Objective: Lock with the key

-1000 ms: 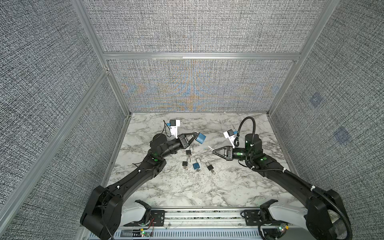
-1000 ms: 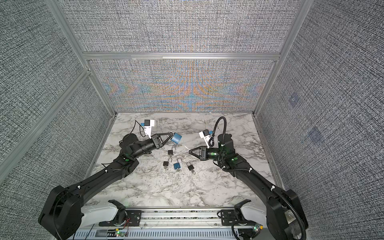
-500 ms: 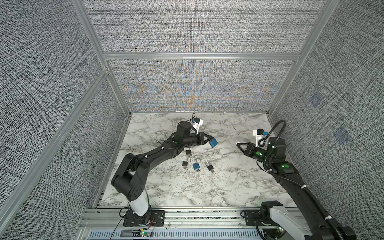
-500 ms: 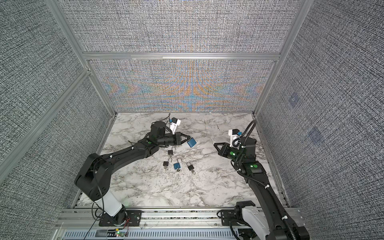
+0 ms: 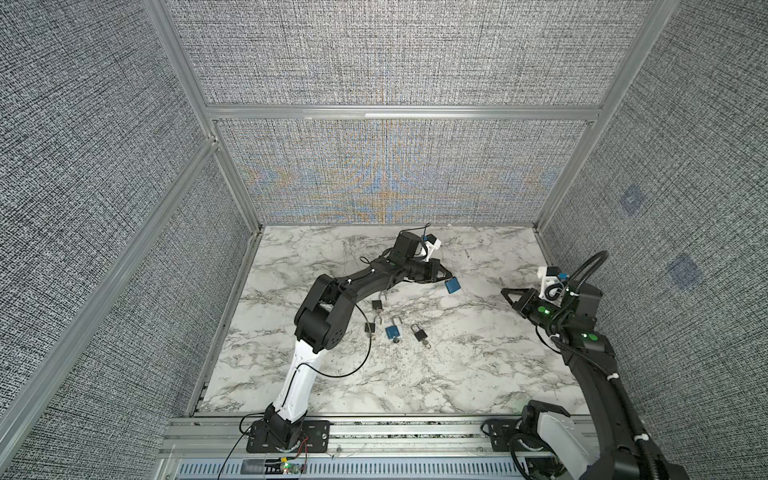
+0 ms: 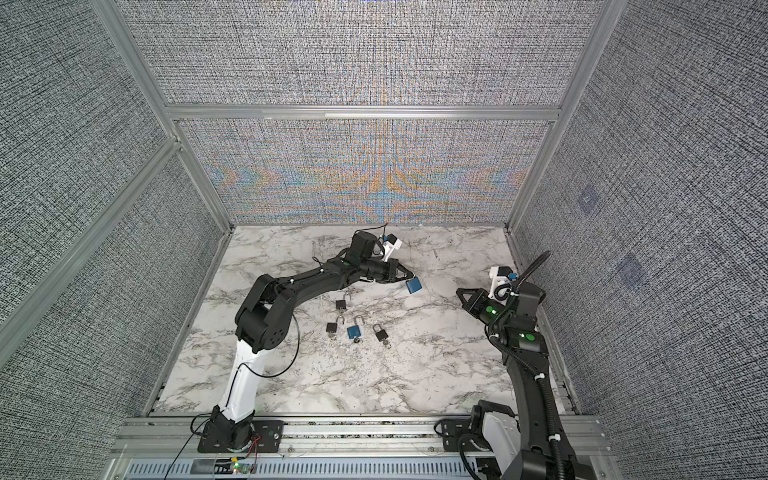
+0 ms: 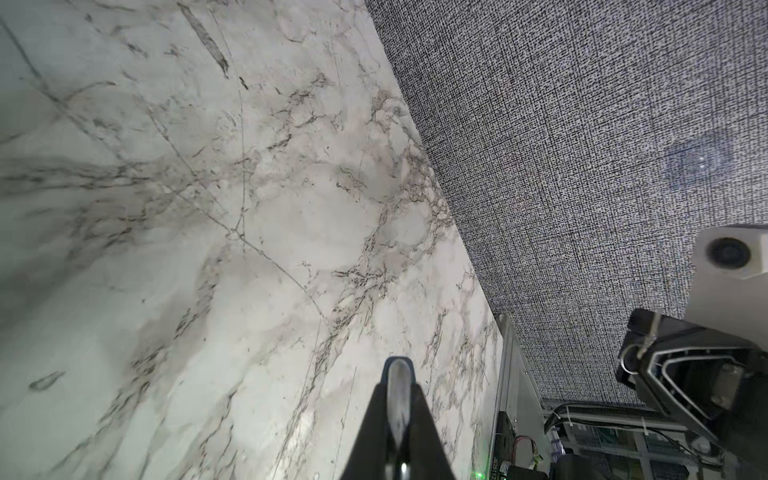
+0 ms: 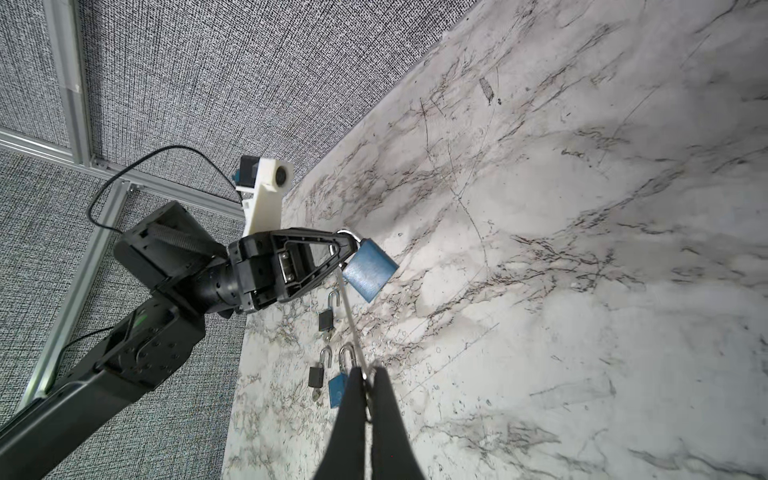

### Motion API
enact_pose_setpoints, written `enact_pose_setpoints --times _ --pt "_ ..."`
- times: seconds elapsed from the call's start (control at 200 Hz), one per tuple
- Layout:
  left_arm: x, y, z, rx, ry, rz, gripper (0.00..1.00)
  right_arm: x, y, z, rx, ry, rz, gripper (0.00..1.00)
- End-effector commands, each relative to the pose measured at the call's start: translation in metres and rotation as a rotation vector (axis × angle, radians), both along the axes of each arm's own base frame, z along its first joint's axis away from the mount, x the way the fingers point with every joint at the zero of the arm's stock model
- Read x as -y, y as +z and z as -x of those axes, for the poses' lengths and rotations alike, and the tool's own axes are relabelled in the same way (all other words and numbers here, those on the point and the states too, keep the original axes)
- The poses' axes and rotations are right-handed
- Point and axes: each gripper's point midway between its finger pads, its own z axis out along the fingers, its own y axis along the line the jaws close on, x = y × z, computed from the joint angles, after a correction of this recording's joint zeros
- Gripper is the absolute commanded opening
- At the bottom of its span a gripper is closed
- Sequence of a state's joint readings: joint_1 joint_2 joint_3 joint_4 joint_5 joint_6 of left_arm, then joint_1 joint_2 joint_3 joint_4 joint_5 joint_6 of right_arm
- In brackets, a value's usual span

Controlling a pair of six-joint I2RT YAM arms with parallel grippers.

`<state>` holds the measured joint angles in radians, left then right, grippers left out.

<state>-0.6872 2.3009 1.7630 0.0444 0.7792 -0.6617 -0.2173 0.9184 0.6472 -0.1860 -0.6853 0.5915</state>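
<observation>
A blue padlock (image 5: 453, 286) (image 6: 414, 285) hangs above the marble table, with my left gripper (image 5: 444, 277) (image 8: 345, 249) shut on its silver shackle. In the left wrist view the shackle (image 7: 399, 382) fills the gap between the closed fingers. Over the table's right side, my right gripper (image 5: 504, 291) (image 6: 459, 292) (image 8: 368, 372) is shut on a thin silver key (image 8: 349, 316). The key's blade points toward the padlock (image 8: 370, 270). A clear gap separates key and lock in both top views.
Three black padlocks (image 5: 377, 305) (image 5: 370, 328) (image 5: 419, 331) and a second blue padlock (image 5: 392, 331) lie on the marble table (image 5: 415, 374), left of centre. Fabric walls enclose three sides, and a metal rail (image 5: 374, 432) runs along the front.
My right gripper has pulled back to the right with the key, away from the lock. The left gripper has carried the blue padlock to the right, past the table's middle. The two now stand farther apart.
</observation>
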Motion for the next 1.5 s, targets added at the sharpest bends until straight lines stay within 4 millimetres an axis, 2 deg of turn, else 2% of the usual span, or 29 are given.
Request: enact_pose_setpoints --times 0.0,0.245,0.505,0.77,0.775,0.785,0.8,0.835,1.0,1.191,1.371,1.496 --pt "0.01 -0.009 0.004 -0.031 -0.066 -0.004 0.0 -0.001 -0.002 -0.002 0.008 0.02 0.003 0.0" --pt "0.032 -0.041 0.001 -0.091 -0.106 -0.026 0.0 -0.001 -0.006 -0.009 0.0 0.037 -0.015 0.0" --pt "0.037 -0.066 -0.003 -0.14 -0.102 -0.042 0.0 -0.002 -0.013 -0.014 -0.022 0.064 -0.016 0.0" --pt "0.036 -0.081 -0.004 -0.164 -0.083 -0.065 0.0 -0.002 -0.016 -0.016 -0.032 0.068 -0.025 0.0" --pt "0.035 -0.082 -0.004 -0.166 -0.082 -0.067 0.01 -0.003 -0.017 -0.016 -0.033 0.068 -0.025 0.0" --pt "0.035 -0.082 -0.004 -0.164 -0.081 -0.068 0.1 -0.003 -0.017 -0.016 -0.035 0.068 -0.026 0.0" --pt "0.035 -0.083 -0.004 -0.166 -0.078 -0.072 0.17 -0.003 -0.017 -0.016 -0.035 0.068 -0.025 0.0" --pt "0.034 -0.083 -0.005 -0.163 -0.07 -0.077 0.22 -0.002 -0.019 -0.016 -0.04 0.066 -0.025 0.0" --pt "0.031 -0.078 -0.011 -0.14 -0.039 -0.093 0.34 0.0 -0.023 -0.018 -0.055 0.053 -0.019 0.0" --pt "0.017 -0.064 -0.025 -0.1 0.027 -0.106 0.4 0.006 -0.03 -0.022 -0.084 0.031 0.015 0.0" --pt "0.003 -0.041 -0.034 -0.048 0.07 -0.104 0.42 0.003 -0.041 -0.029 -0.127 0.028 0.081 0.0" --pt "-0.007 -0.026 -0.035 -0.019 0.092 -0.108 0.42 -0.007 -0.05 -0.038 -0.149 0.045 0.124 0.0"
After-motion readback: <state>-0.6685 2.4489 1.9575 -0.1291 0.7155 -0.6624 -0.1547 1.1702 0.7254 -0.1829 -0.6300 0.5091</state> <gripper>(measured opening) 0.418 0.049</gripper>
